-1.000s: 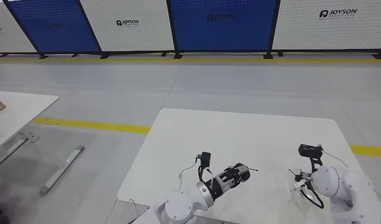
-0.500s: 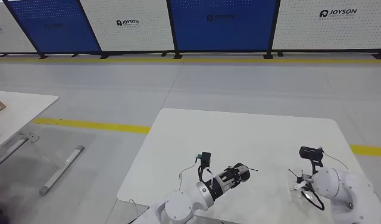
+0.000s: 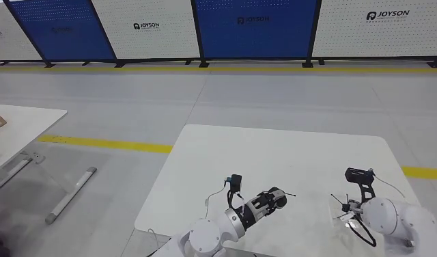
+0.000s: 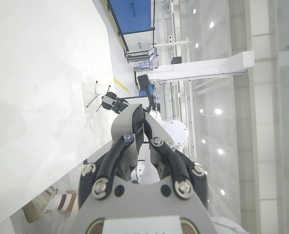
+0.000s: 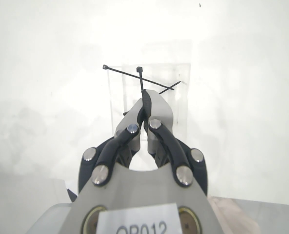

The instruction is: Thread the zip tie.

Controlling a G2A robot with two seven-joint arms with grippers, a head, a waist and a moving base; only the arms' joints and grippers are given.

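The zip tie (image 5: 141, 80) stands head-outward in the right gripper (image 5: 148, 97), fingers (image 5: 160, 104) clamped on its strap, over a clear tray (image 5: 183, 103) on the counter (image 5: 49, 49), seemingly to present the head for threading; the left gripper (image 4: 137, 113), fingers (image 4: 123, 124) pressed together, hangs well apart.

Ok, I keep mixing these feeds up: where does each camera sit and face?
Top view: above the arms, facing forward and down over the table; both arms show.
Left wrist view: on that wrist, looking along the left gripper across the table.
Right wrist view: on that wrist, looking down past the right gripper holding a zip tie.
Shared: all three show the right gripper.
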